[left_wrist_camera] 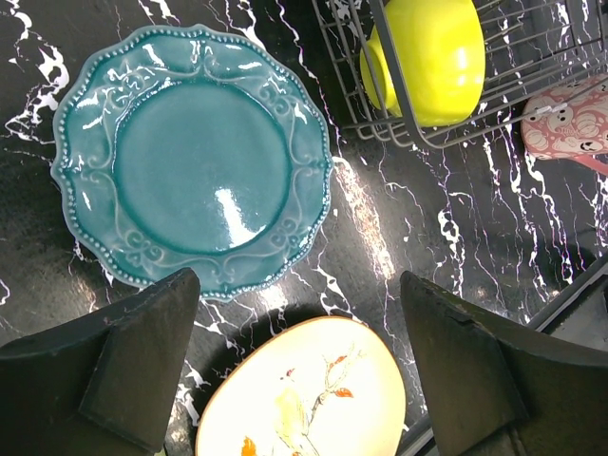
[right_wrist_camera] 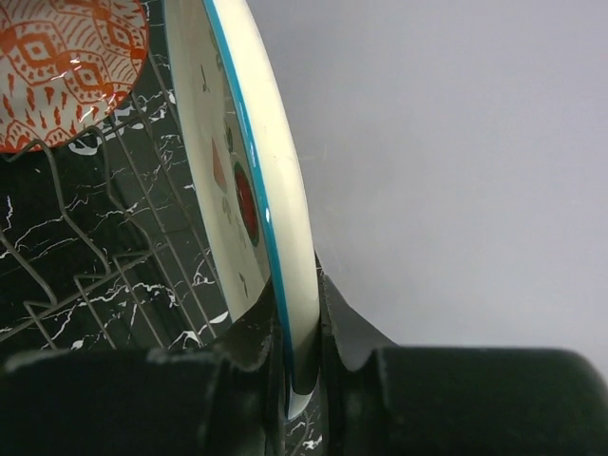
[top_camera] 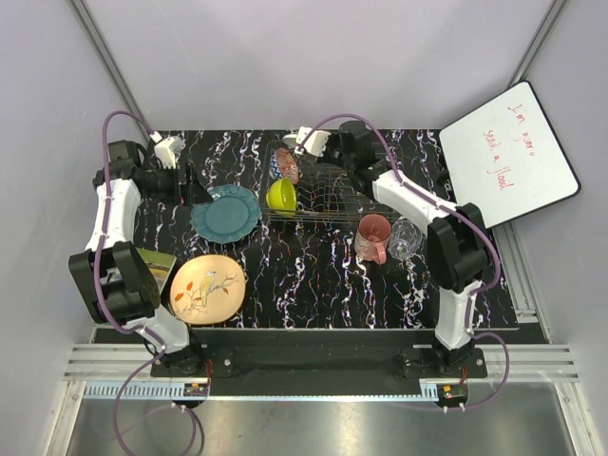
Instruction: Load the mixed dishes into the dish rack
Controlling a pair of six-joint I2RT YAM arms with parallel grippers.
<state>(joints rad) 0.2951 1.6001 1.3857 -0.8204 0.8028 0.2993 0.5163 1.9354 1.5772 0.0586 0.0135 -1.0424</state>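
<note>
Well, the black white-veined table (top_camera: 313,285) carries everything. A white board (top_camera: 508,152) leans at its far right corner with red handwriting on it, too small for me to read.

The dish rack (top_camera: 323,195), a thin dark wire basket, sits at the far middle of the table. The peach floral plate (top_camera: 207,288), with a bird on a branch painted on it, lies flat near the left front. The teal plate (top_camera: 225,213), scalloped and beaded at its rim, lies flat just left of the rack.

The white plate with red slices (right_wrist_camera: 252,190) has a thin blue edge. It stands upright over the rack wires, and the right hand (right_wrist_camera: 299,351) is clenched on its right rim.

Inside the rack's left end the lime-yellow bowl (top_camera: 281,194) stands on edge. The red patterned bowl (top_camera: 286,163) is behind it. The pink mug (top_camera: 372,237) and the clear glass (top_camera: 405,239) stand side by side on the table by the rack's near right corner.

The left hand (left_wrist_camera: 299,285) hangs spread wide and holds nothing, above the teal plate's left rim.
</note>
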